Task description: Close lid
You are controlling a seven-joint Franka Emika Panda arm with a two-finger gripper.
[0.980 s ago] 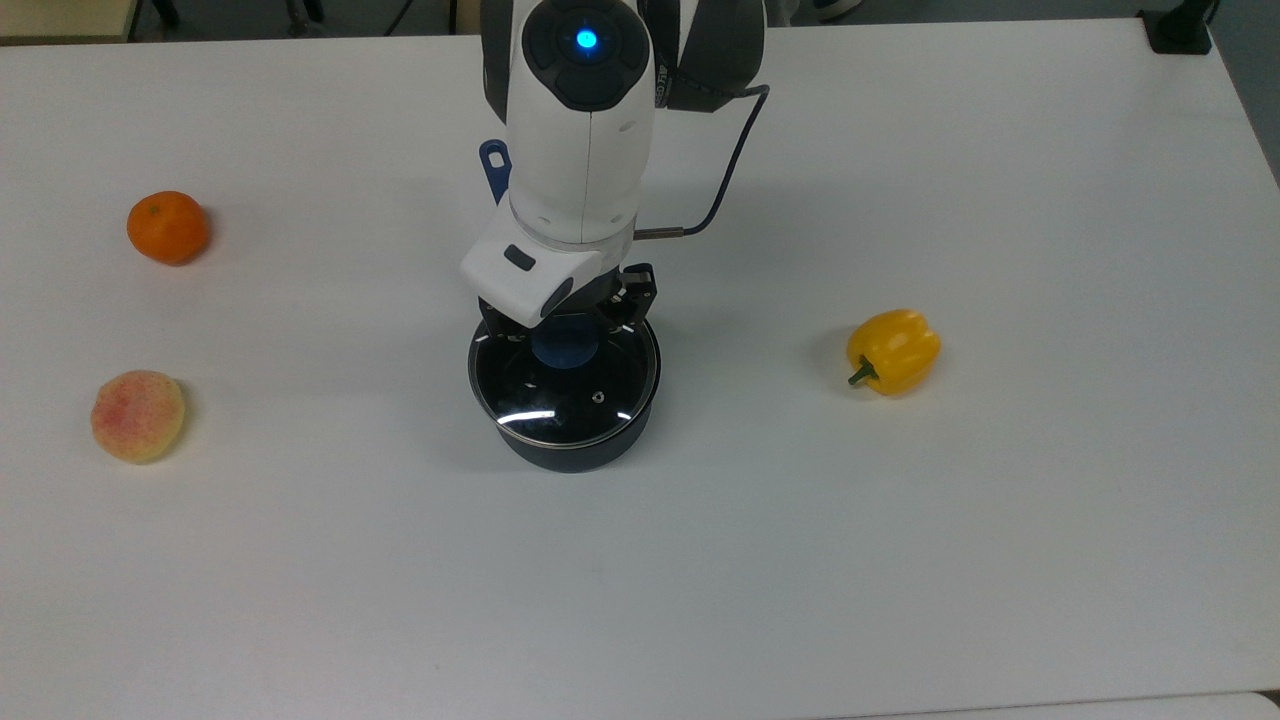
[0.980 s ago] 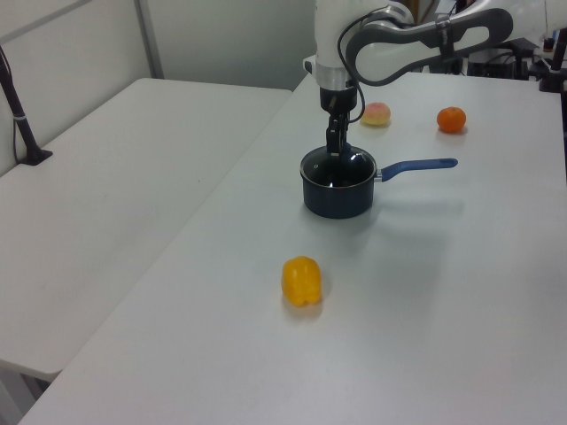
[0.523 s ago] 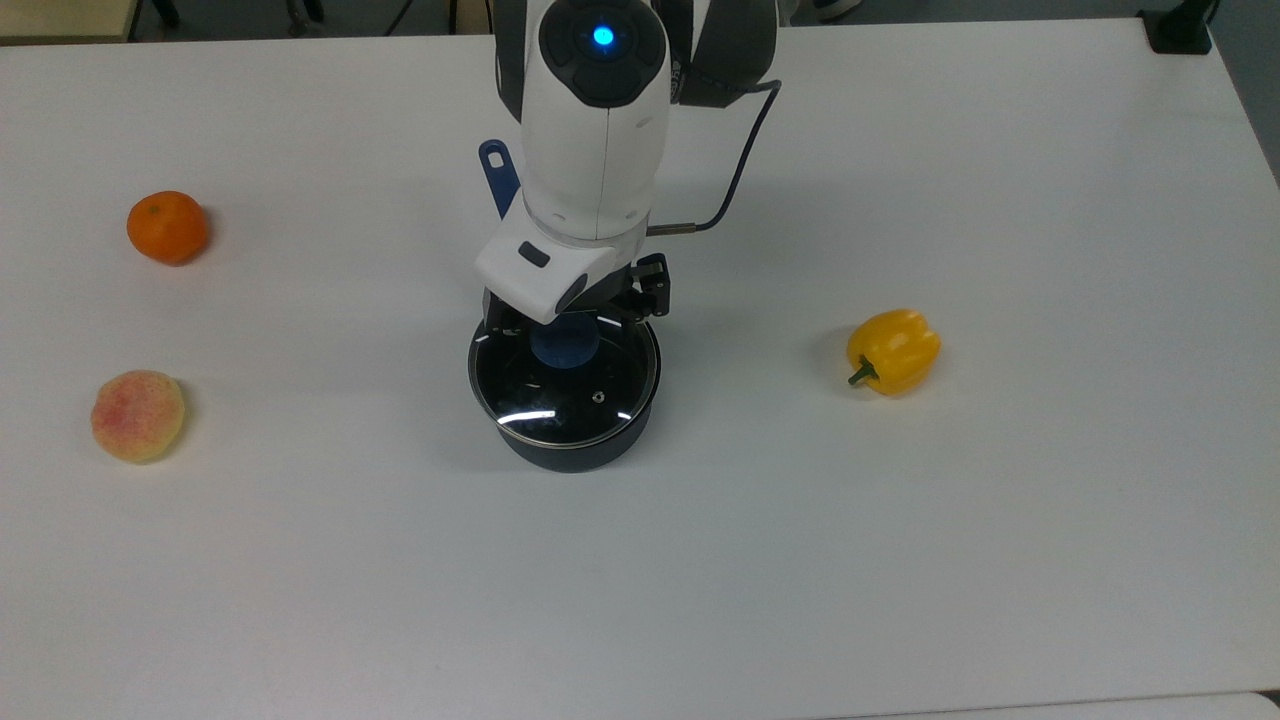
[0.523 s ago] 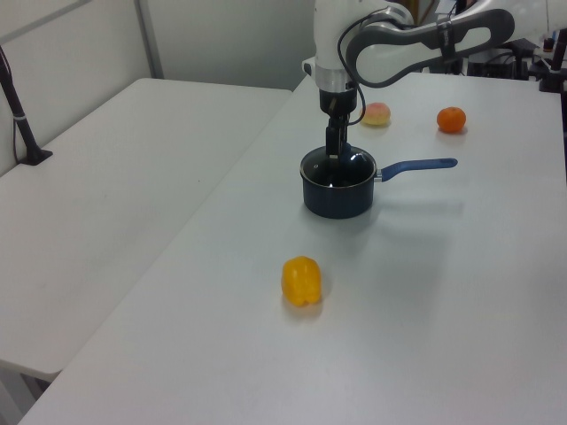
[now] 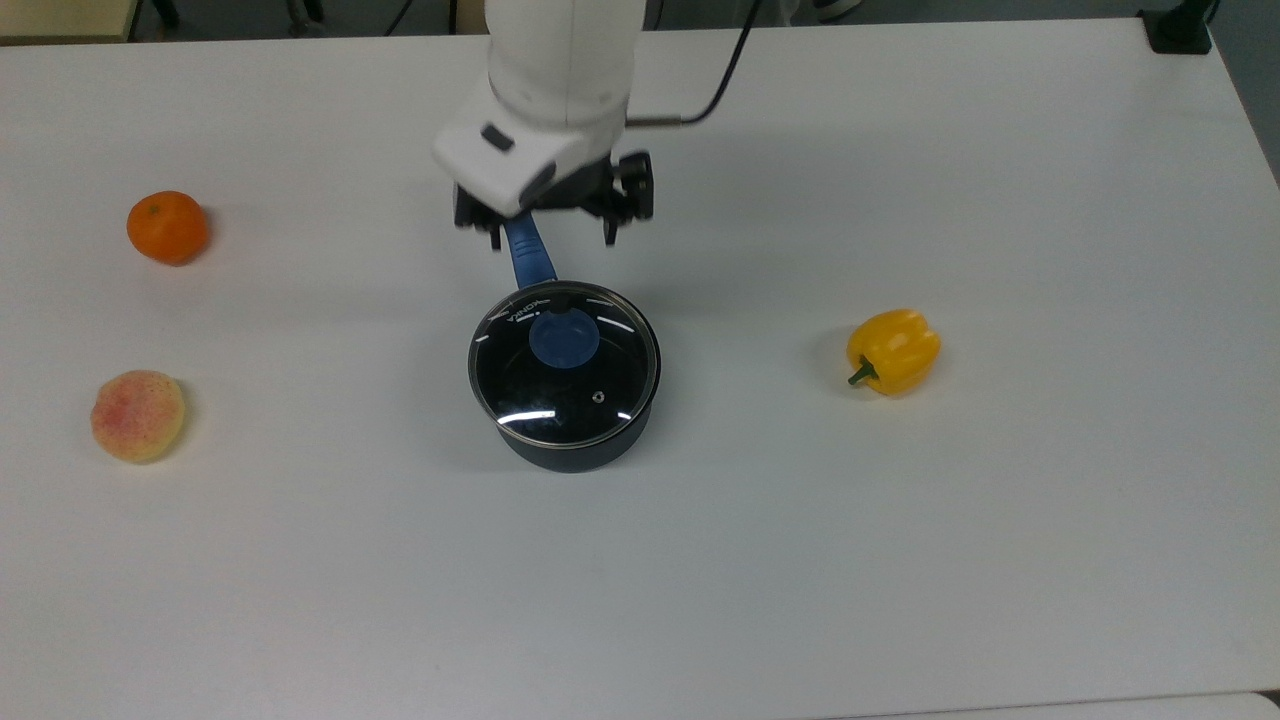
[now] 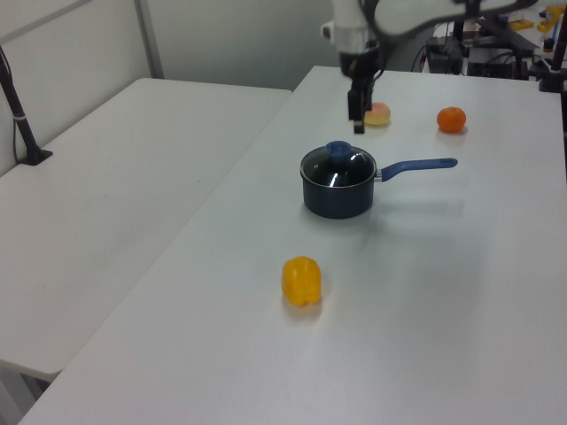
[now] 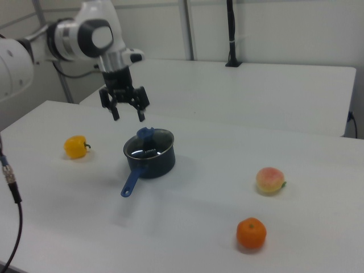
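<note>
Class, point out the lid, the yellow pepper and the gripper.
lid [image 5: 563, 375]: top view, on the glass.
yellow pepper [image 5: 893, 351]: top view, on its body.
gripper [image 7: 127, 115]: right view, midway between the open fingertips.

White table [image 5: 900, 560] — saucepan [image 5: 570, 445], orange [image 5: 167, 227], peach [image 5: 137, 415], yellow pepper [image 5: 893, 351].

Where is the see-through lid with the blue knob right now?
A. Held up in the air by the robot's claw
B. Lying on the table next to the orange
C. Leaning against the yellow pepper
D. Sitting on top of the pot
D. The lid sits flat on the black pot, while the gripper hangs open and empty above it.
</note>
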